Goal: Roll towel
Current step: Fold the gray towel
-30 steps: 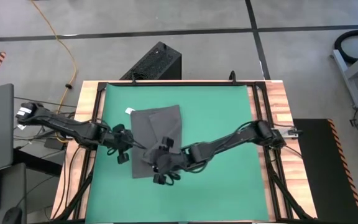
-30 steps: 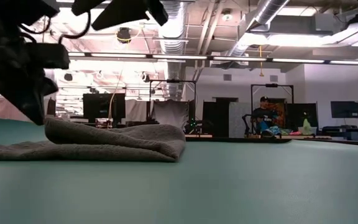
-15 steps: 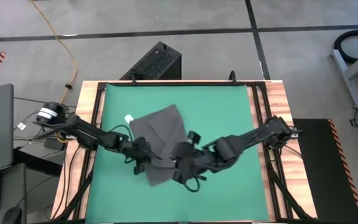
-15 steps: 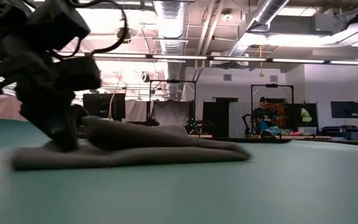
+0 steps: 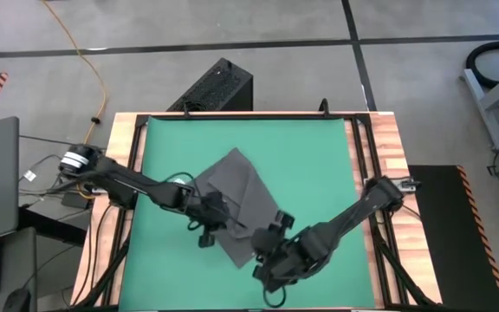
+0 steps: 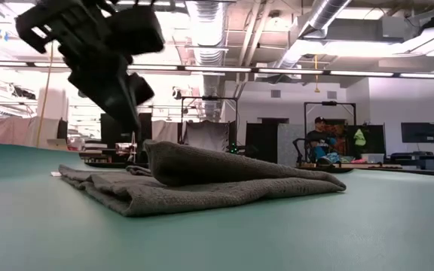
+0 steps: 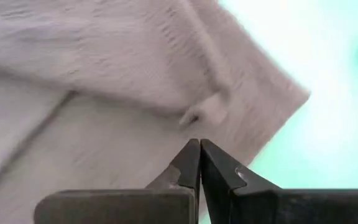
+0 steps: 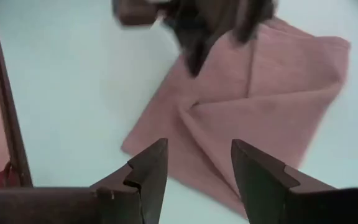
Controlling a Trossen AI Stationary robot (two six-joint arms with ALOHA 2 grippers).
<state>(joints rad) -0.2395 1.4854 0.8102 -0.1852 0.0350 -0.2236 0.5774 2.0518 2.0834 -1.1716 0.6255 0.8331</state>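
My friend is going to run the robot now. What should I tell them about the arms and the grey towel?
Left end effector: shut, tips in the air above the towel's near-left part; whether it pinches cloth is unclear.
Right end effector: open, empty, over the green mat just off the towel's near corner.
Plain dark grey soft cloth towel: on the mat left of centre, lying skewed, one flap folded over the rest, a low hump in the low view.
Done: one loose fold only.
Left: square it up and roll it; no roll is formed yet.
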